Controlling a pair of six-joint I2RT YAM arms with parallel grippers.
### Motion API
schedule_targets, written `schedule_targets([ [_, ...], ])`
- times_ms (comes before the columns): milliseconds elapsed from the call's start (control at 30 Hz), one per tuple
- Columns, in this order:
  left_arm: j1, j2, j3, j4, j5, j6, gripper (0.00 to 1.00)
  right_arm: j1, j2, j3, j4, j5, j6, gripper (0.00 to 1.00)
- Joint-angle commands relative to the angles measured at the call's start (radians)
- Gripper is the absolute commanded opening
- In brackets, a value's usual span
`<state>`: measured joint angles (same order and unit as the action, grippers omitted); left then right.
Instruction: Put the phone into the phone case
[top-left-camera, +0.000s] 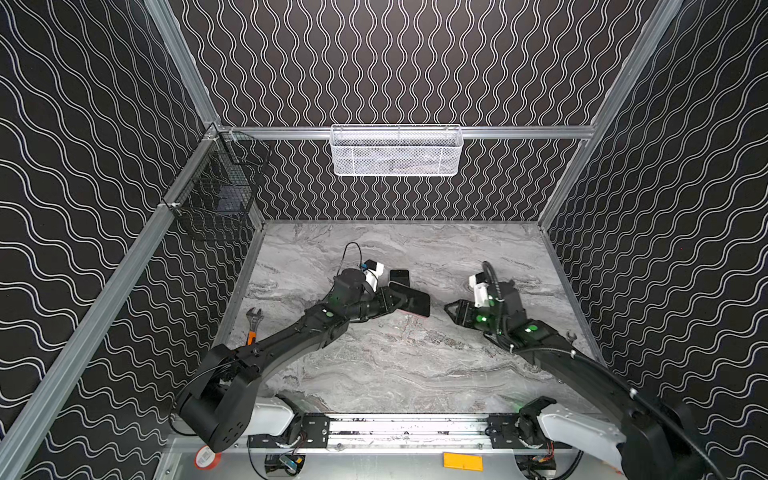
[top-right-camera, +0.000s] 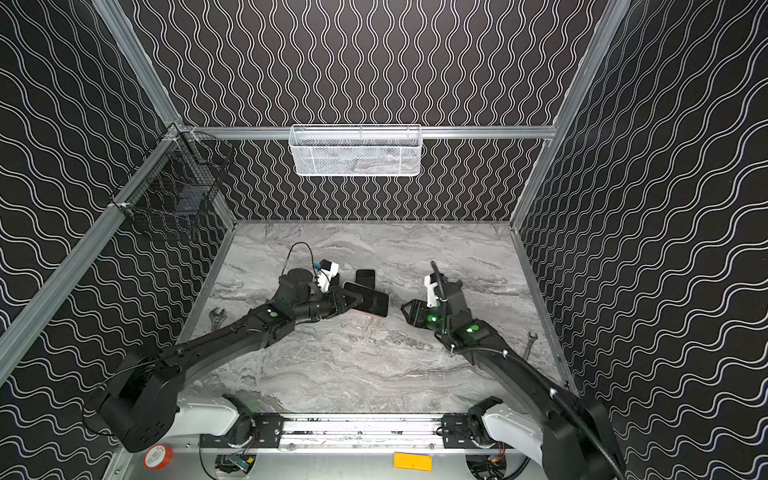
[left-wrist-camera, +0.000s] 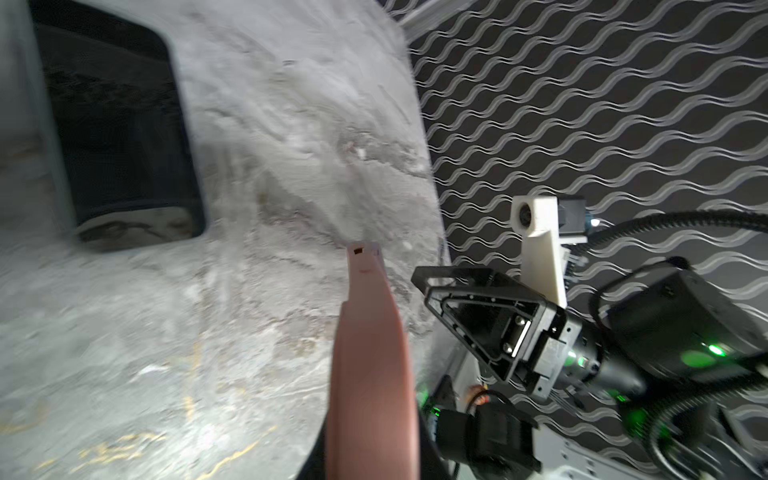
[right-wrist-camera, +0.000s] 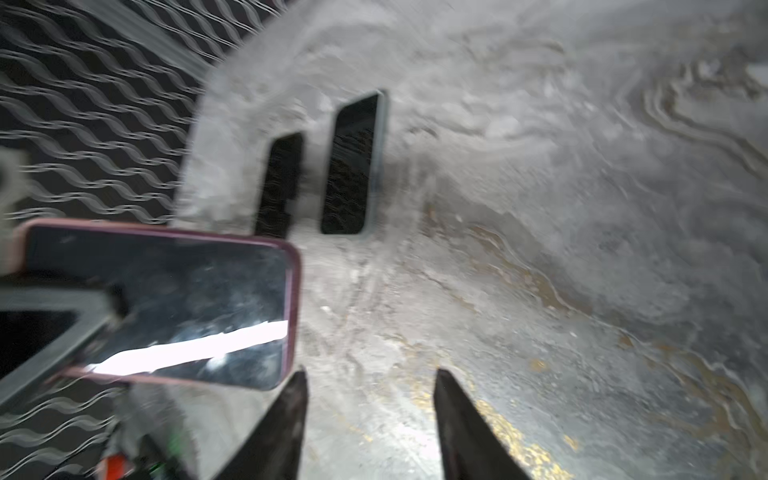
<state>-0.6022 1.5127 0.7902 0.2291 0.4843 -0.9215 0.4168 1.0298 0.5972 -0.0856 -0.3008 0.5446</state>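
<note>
**Phone** (right-wrist-camera: 166, 299), screen up, seated in the pink phone case (left-wrist-camera: 370, 374). The case's rim runs unbroken round the three screen edges that show, so insertion is judged done at that end. The fourth edge is hidden under the left gripper (top-left-camera: 400, 300), so full seating cannot be confirmed. Judged left to do: checking that hidden end and setting the cased phone down.

**Grip.** The left gripper's jaws are clamped on one short end of the cased phone, which appears to hang clear of the marble table (top-left-camera: 374, 365).

**Long axis.** It runs straight out from the left gripper's jaws, with the free short end pointing at the right gripper (right-wrist-camera: 370, 415). That gripper stands just past the free end, not touching it, its fingers spread apart with nothing between them.

**Beyond both grippers.** A dark slab (right-wrist-camera: 353, 166) and a narrower dark slab (right-wrist-camera: 280, 183) lie flat on the table, side by side. Whether they are phones or cases cannot be told.
</note>
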Motion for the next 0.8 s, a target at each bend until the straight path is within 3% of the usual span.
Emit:
schedule_targets([
  [0, 0.003, 0.012, 0.056, 0.047, 0.126, 0.024, 0.0, -0.057, -0.066, -0.017, 0.099, -0.273, -0.031, 0.65],
  [133, 0.004, 0.023, 0.093, 0.113, 0.196, -0.032, 0.0, -0.082, -0.087, -0.049, 0.225, -0.453, 0.001, 0.71],
  [300, 0.004, 0.01, 0.119, 0.146, 0.243, -0.072, 0.0, -0.096, -0.089, -0.102, 0.434, -0.59, 0.087, 0.72],
  [767, 0.004, 0.012, 0.125, 0.219, 0.289, -0.137, 0.0, -0.123, -0.068, -0.102, 0.566, -0.676, 0.146, 0.5],
])
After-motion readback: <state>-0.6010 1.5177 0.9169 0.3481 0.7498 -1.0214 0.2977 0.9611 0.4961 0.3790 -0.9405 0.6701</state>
